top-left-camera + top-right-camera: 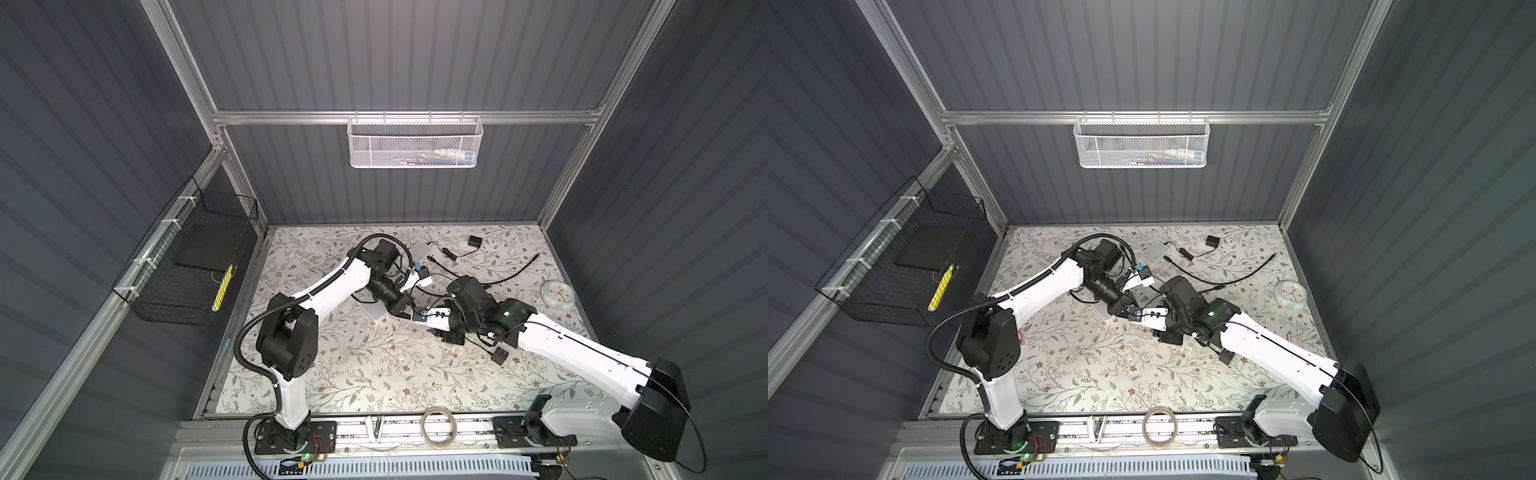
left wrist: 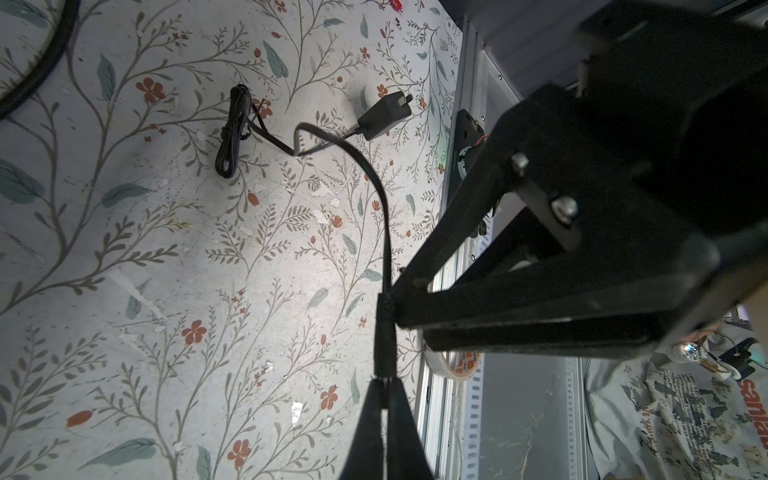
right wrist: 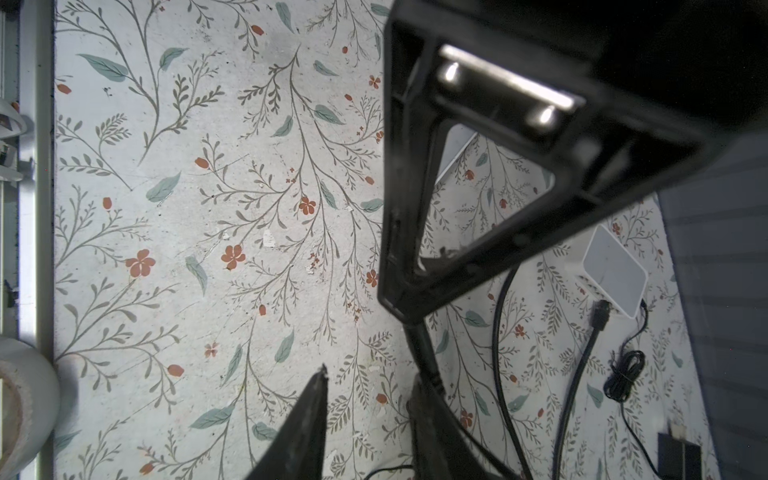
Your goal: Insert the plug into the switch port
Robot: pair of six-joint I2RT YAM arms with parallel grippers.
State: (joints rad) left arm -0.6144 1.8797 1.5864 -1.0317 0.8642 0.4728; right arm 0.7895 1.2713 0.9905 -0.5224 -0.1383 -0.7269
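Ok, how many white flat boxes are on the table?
2. One white box lies toward the back of the table, beside the left arm; the other white box sits mid-table, partly under that arm. Others may be hidden beneath the arms.

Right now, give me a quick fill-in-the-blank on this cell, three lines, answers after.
1. The left gripper is ___ on the black cable.
2. In both top views the round clock lies near the floral mat's ___ edge.
3. The mesh basket hanging on the back wall is ___ in colour.

Missing words: shut; right; white.
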